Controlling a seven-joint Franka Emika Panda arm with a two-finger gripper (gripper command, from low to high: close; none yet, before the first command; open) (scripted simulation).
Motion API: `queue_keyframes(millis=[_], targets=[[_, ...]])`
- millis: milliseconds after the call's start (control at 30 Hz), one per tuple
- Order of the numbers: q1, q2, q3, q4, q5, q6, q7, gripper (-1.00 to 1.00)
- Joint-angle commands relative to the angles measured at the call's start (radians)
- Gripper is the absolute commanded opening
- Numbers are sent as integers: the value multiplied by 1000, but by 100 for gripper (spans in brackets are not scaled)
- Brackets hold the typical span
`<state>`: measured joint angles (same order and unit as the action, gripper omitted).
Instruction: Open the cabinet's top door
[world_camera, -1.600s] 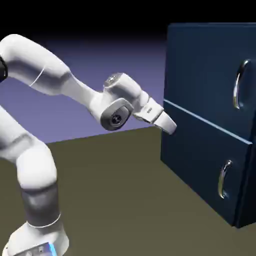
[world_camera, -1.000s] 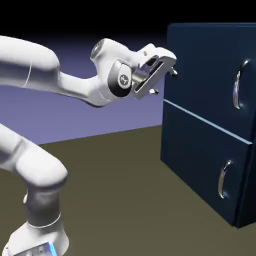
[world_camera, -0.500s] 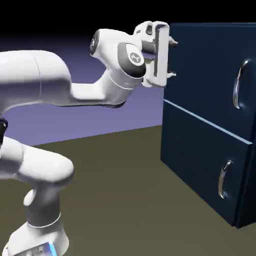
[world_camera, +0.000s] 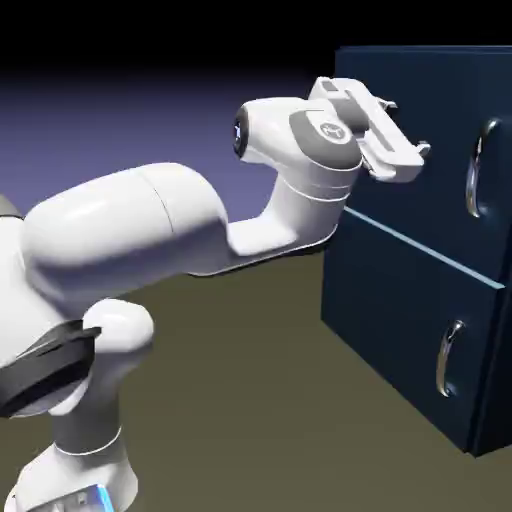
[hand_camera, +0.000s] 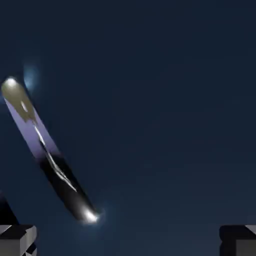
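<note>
Missing the handle (hand_camera: 47, 150) looks like the main risk here: in the hand view the long curved silver bar lies slanted toward the picture's left side, well off the midline between the two grey fingertips (hand_camera: 17, 239), so a straight push forward would likely land the fingers on the flat panel and jam or skid there. Closing with the hand rolled as it is could also catch only one end of the bar, and a pull from such a grip might slip off before the door swings.

Seen from the exterior view, the gripper (world_camera: 408, 130) is held high, in front of the upper part of the cabinet (world_camera: 400, 300), pointing toward the top door (world_camera: 420, 200) with its jaws spread wide and nothing between them (whether a fingertip already brushes the panel I cannot tell). The white arm sweeps up from the lower left, elbow bulging toward the camera, wrist bent so the hand faces the door.

The cabinet stands at the table's (world_camera: 230, 380) right side, both panels shut; the top door's handle (world_camera: 482, 170) sits near the door's right edge, apart from the gripper.
</note>
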<state>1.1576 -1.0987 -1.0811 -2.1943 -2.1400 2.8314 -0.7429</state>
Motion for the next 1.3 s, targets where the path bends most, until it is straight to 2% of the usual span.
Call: queue_keyframes(millis=[0, 233, 433, 467, 733, 1267], targets=[[23, -11, -22, 13, -44, -4, -30, 0], [176, -81, -166, 94, -328, -32, -228, 0], [341, -71, -239, 249, -339, -30, -253, 0], [341, -71, -239, 249, -339, -30, -253, -100], [148, -34, -124, 30, -406, -179, -83, -100], [-22, 410, -100, 137, -706, 38, 613, -100]])
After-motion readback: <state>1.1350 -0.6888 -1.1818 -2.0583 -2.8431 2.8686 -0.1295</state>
